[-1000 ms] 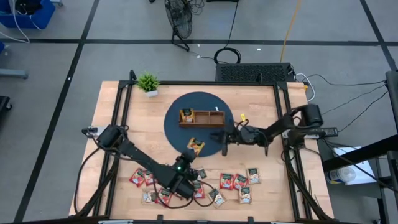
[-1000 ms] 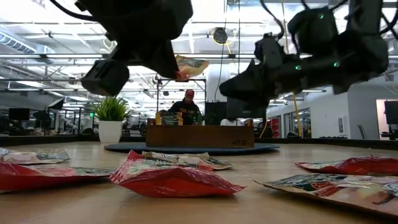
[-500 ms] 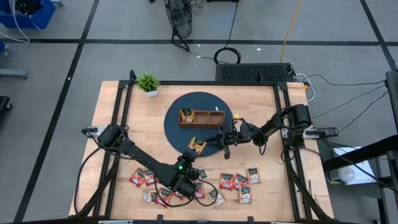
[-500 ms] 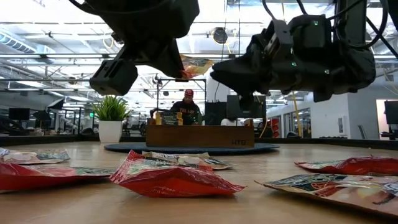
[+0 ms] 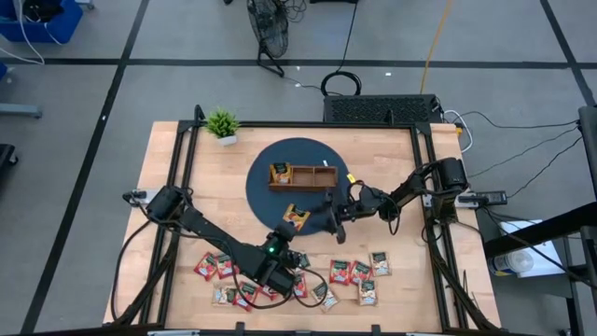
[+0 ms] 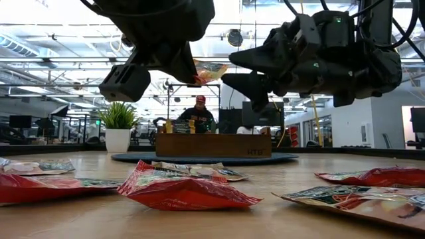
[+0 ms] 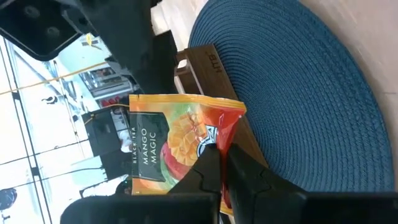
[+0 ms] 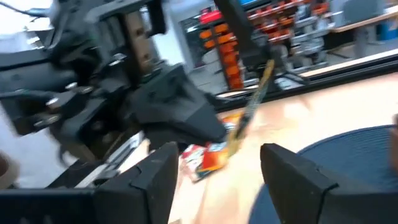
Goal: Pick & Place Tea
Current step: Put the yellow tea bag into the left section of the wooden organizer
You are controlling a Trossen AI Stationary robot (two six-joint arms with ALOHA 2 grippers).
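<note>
An orange tea sachet (image 5: 298,217) marked Mango Magic (image 7: 180,143) hangs in the air over the near rim of the round blue mat (image 5: 270,198), with my left gripper (image 5: 290,229) shut on it. My right gripper (image 6: 234,69) stands open, level with the sachet and just to its right. Its fingers (image 8: 292,171) frame the sachet's free edge (image 8: 252,112) without touching it. The wooden tray (image 5: 303,176) rests on the mat and has a sachet (image 5: 280,172) in its left compartment. Several more tea sachets (image 5: 354,273) lie flat near the table's front edge. My left gripper pinches the sachet's red lower edge (image 7: 219,142) between its two fingertips, which come slanting from the table's near left. The sachet sticks out past the fingertips (image 6: 196,79), tilted and lifted clear of the mat.
A small potted plant (image 5: 222,124) stands at the far left corner. Red and beige sachets (image 6: 182,192) lie in a band along the near edge. A person (image 6: 200,113) sits in the room beyond the table. Bare wood shows left of the mat (image 5: 201,187).
My right gripper has opened wide, tipped its fingers upward and edged toward the held sachet. My left gripper has kept the sachet in place.
</note>
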